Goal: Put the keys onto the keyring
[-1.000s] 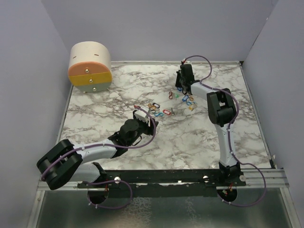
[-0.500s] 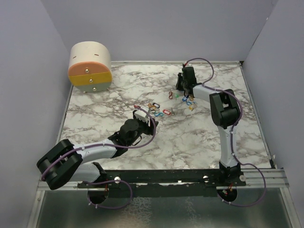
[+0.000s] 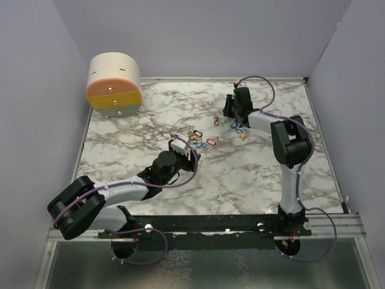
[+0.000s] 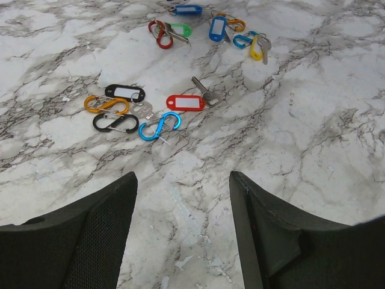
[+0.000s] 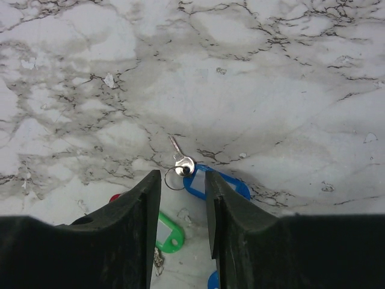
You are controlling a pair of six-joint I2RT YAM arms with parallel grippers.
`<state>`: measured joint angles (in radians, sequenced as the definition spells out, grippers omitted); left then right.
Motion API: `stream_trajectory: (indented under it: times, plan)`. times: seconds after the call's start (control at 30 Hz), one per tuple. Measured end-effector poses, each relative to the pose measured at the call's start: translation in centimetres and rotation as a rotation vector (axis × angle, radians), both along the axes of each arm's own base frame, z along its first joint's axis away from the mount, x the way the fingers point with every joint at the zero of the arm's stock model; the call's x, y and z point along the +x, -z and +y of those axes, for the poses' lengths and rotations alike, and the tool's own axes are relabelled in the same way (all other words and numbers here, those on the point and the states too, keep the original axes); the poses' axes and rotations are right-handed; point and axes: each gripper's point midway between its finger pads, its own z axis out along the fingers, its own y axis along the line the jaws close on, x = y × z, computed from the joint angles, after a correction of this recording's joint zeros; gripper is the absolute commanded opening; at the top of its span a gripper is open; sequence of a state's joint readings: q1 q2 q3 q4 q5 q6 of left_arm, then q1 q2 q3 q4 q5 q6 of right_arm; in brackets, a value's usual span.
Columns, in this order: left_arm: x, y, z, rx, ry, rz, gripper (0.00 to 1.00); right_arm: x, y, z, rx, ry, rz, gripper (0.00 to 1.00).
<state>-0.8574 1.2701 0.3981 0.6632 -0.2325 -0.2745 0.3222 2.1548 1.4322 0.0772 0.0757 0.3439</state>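
Keys with coloured plastic tags and carabiner-shaped keyrings lie scattered on the marble table (image 3: 252, 174). My left gripper (image 4: 181, 178) stands open and empty just short of one group. That group holds a red-tagged key (image 4: 185, 102), a blue keyring (image 4: 159, 126), a black keyring (image 4: 115, 122), an orange one (image 4: 106, 103) and a black tag (image 4: 125, 93). My right gripper (image 5: 182, 176) is open low over the far group. A silver key (image 5: 180, 159) on a small ring with a blue tag (image 5: 224, 182) lies at its tips, loose on the table. A green tag (image 5: 168, 232) shows between the fingers.
A cream and orange drawer box (image 3: 114, 84) stands at the back left corner. Grey walls close the table on three sides. More tags and clips (image 4: 216, 28) lie beyond the near group. In the top view the left gripper (image 3: 180, 145) and right gripper (image 3: 231, 113) flank the scatter.
My right gripper's jaws have gone from shut to open, and its wrist has shifted slightly to the right. The left arm has not moved.
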Motion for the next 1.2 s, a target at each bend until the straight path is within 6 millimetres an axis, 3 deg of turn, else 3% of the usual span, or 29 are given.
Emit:
stream_trajectory:
  times: [0.3, 0.7, 1.2]
  plan:
    - [0.1, -0.1, -0.2, -0.003, 0.000, 0.002, 0.65, -0.7, -0.6, 0.8, 0.010, -0.028, -0.003, 0.32]
    - [0.1, -0.1, -0.2, -0.004, 0.000, 0.002, 0.65, -0.7, -2.3, 4.1, -0.030, -0.054, -0.041, 0.25]
    - [0.2, 0.1, -0.2, 0.000, -0.001, 0.005, 0.65, -0.6, -0.8, 2.8, -0.097, 0.009, -0.007, 0.25]
